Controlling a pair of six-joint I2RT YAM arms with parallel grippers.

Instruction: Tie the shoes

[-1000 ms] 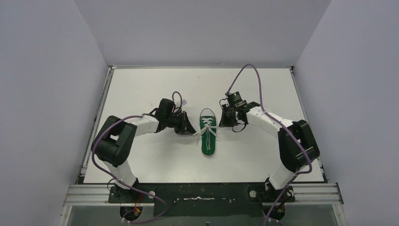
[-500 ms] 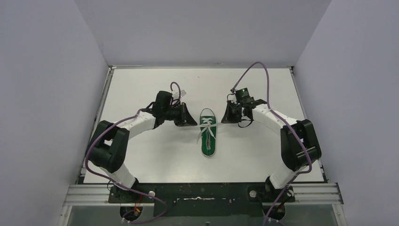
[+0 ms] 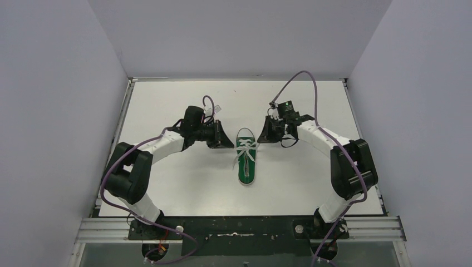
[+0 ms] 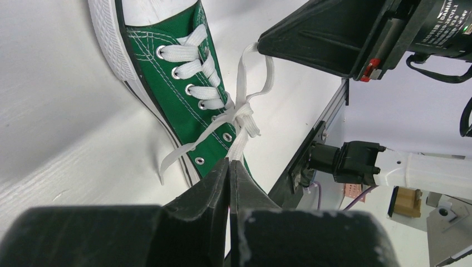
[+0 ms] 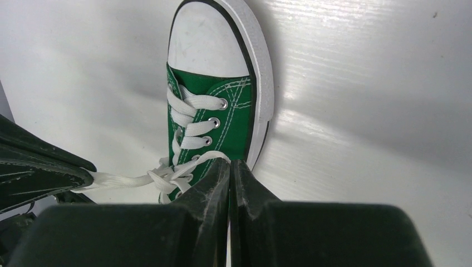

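The green sneaker (image 3: 246,161) lies near the middle of the white surface (image 3: 183,100), toe pointing away from the arm bases and sole down. It has not shifted over the last second.

The left tool (image 3: 228,144) sits just beside the sneaker's left side, level with the eyelets. A second ago it was nearer the bases and lower against the shoe; it has since moved away from them, and its forearm now reaches out straighter. In the last half second it has barely moved. In its wrist view the left tool (image 4: 229,161) is closed, with a strand of the white laces (image 4: 239,114) running down from the crossing into its tips.

The right tool (image 3: 260,139) is just beside the sneaker's right side, near the toe end. It too has drifted slightly away from the bases, and its cable arcs higher than before. In its wrist view the right tool (image 5: 229,162) is closed, a lace loop reaching from the eyelets into its tips.

Between the two tools the white laces (image 3: 245,149) now cross the tongue in a tighter, more sideways line; a second ago a strand slanted down towards the left tool.
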